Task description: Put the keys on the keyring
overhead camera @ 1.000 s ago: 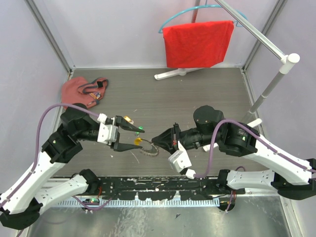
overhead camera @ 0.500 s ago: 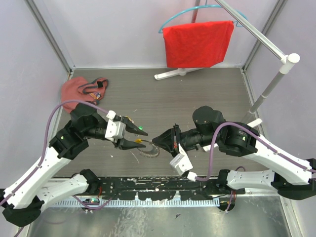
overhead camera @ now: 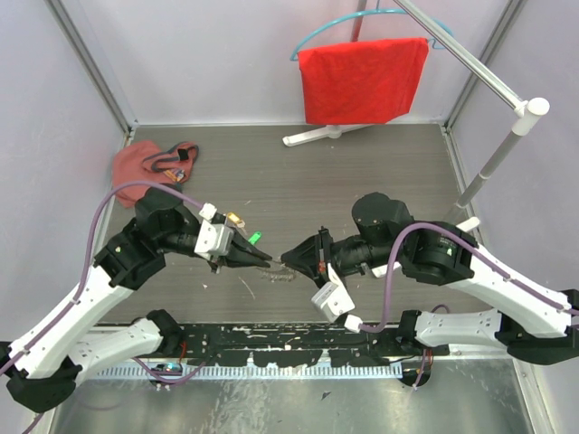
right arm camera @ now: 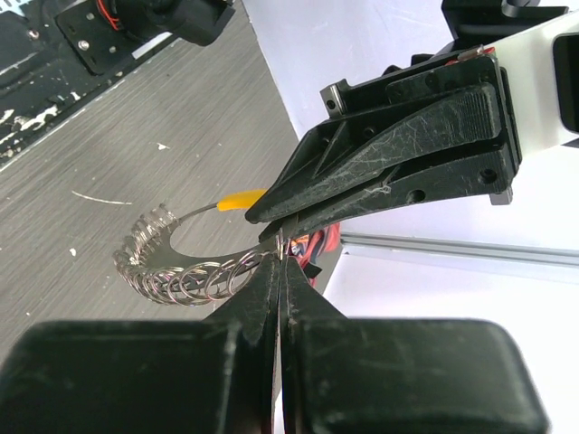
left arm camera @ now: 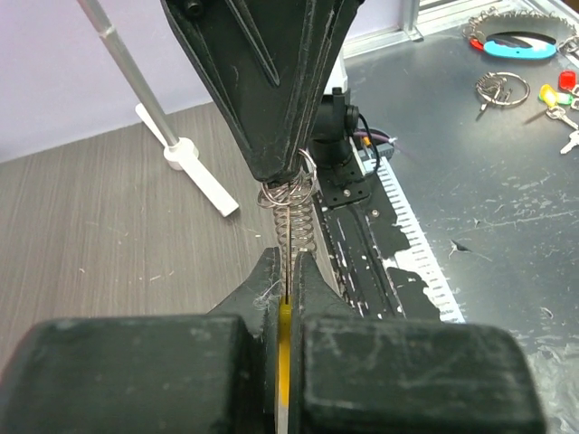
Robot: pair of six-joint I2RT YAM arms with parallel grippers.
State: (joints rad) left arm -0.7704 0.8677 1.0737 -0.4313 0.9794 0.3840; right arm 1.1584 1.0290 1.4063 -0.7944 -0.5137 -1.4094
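The keyring (overhead camera: 277, 272), a silvery coiled loop with an orange segment (right arm camera: 240, 199), hangs between both grippers high above the table. My left gripper (left arm camera: 291, 262) is shut on the orange segment (left arm camera: 286, 362), and the coil (left arm camera: 295, 215) runs on beyond its tips. My right gripper (right arm camera: 281, 260) is shut on the ring's wire end, with the coil (right arm camera: 172, 276) curving off to its left. In the top view the left gripper (overhead camera: 261, 259) and right gripper (overhead camera: 288, 256) meet tip to tip. The keys lie on the table beside the left gripper: green one (overhead camera: 256, 238), brass one (overhead camera: 234, 218).
A red pouch with cords (overhead camera: 154, 165) lies at the back left. At the back, a red cloth (overhead camera: 362, 80) hangs from a white stand (overhead camera: 493, 163). Spare rings and keys (left arm camera: 502, 86) lie on the metal sheet near the arm bases.
My left gripper moved right to the keyring and shut on its orange segment. The right gripper stayed shut on the ring and barely moved.
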